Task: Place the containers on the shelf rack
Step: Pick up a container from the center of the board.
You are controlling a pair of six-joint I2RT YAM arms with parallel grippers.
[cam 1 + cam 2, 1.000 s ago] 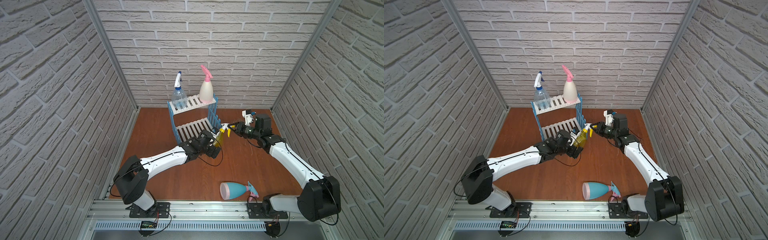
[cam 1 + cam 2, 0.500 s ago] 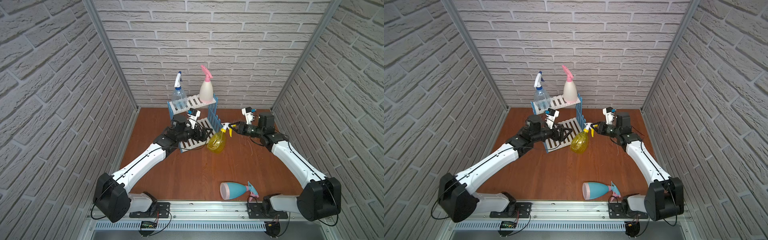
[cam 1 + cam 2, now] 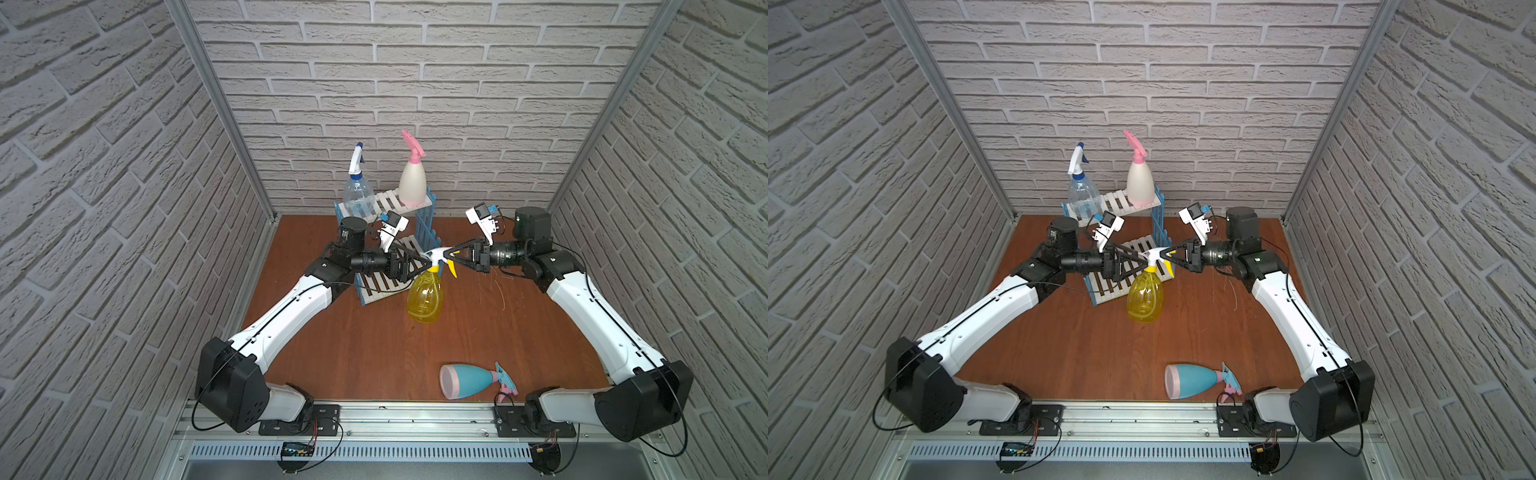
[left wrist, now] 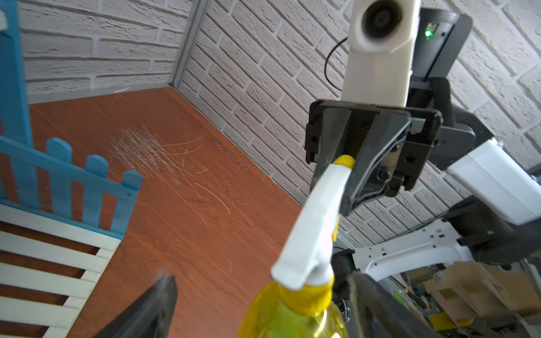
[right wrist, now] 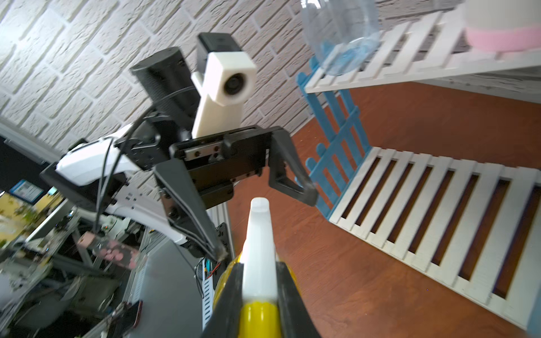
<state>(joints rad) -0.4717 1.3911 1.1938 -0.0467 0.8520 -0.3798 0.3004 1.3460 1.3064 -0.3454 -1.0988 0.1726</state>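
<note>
While the right tool (image 3: 451, 254) is pinched tight on the white spray head of the yellow bottle (image 3: 424, 297), holding it upright just in front of the lower tier of the shelf rack (image 3: 420, 222), the left tool (image 3: 417, 266) sits spread wide either side of the neck, gripping nothing. This reads as a handover on bottle three. Top tier holds the clear bottle (image 3: 358, 195) and cream bottle (image 3: 412, 183); the teal bottle (image 3: 469, 380) lies on its side near the bench (image 3: 374, 353) front edge, well apart. Next, I'd say: left clamps the neck before right lets go, then sets it on the free lower tier, watching head clearance under the top tier.
</note>
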